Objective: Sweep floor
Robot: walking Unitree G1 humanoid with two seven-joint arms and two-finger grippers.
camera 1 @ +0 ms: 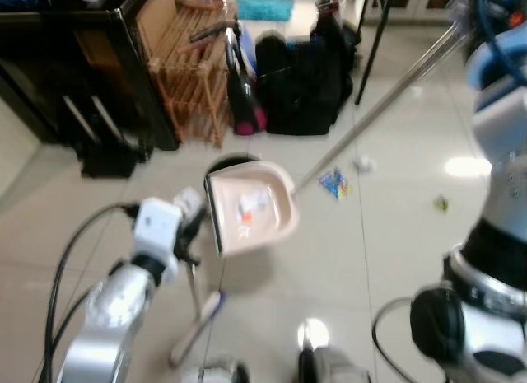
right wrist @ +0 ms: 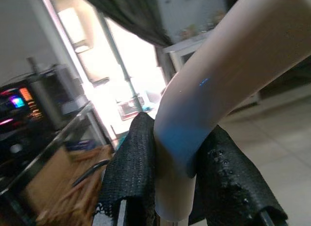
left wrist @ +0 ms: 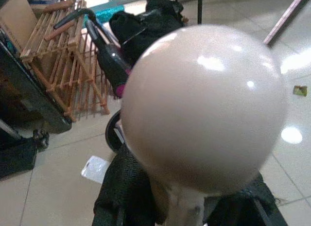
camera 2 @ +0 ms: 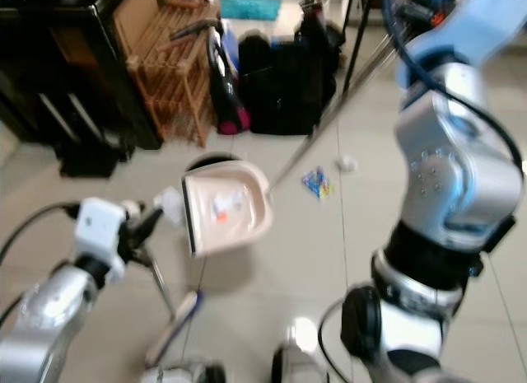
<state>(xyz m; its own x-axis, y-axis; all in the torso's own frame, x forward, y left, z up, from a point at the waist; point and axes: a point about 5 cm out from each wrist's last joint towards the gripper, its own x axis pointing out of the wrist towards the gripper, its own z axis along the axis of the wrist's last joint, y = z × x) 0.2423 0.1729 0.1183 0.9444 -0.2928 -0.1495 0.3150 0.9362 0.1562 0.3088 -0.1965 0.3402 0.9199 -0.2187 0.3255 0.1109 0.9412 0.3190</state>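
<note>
Left gripper [left wrist: 182, 206] pinches the handle of a broom, black fingers [left wrist: 121, 187] pressed on either side; a pale pink plastic dustpan is lifted above the glossy beige tiled floor [camera 1: 387, 235] with scraps inside. Right gripper [right wrist: 177, 187] is clamped around a long pale dustpan handle [camera 1: 387, 95] that slants down toward the pan. A colourful wrapper [camera 1: 334, 184], a white scrap [camera 1: 363, 163] and a green scrap [camera 1: 441, 203] lie on the tiles, near black bags [camera 1: 300, 82] and a wooden slatted rack [camera 1: 185, 78]
</note>
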